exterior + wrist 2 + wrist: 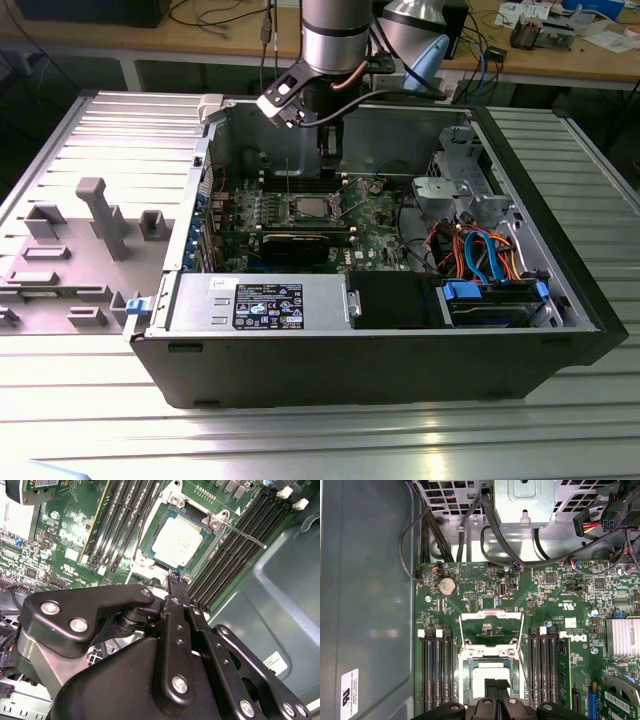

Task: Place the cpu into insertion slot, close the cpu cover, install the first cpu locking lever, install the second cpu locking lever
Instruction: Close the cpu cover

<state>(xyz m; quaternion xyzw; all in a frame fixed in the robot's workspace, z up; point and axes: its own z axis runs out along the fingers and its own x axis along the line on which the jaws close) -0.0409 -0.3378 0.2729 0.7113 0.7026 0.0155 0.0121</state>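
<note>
While the cpu (177, 542) sits in the insertion slot (175, 499), I see the tool (330, 168) closed, empty, at its 1 o'clock, exterior view.

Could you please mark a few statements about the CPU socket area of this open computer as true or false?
1. The cpu sits in the insertion slot. True.
2. The cpu cover is closed over the chip. False: it is swung open, off the chip.
3. The gripper is holding the cpu. False: the gripper is shut over the slot's edge, and the cpu lies free in the slot.
4. A round coin battery sits on the green board. True.
</note>
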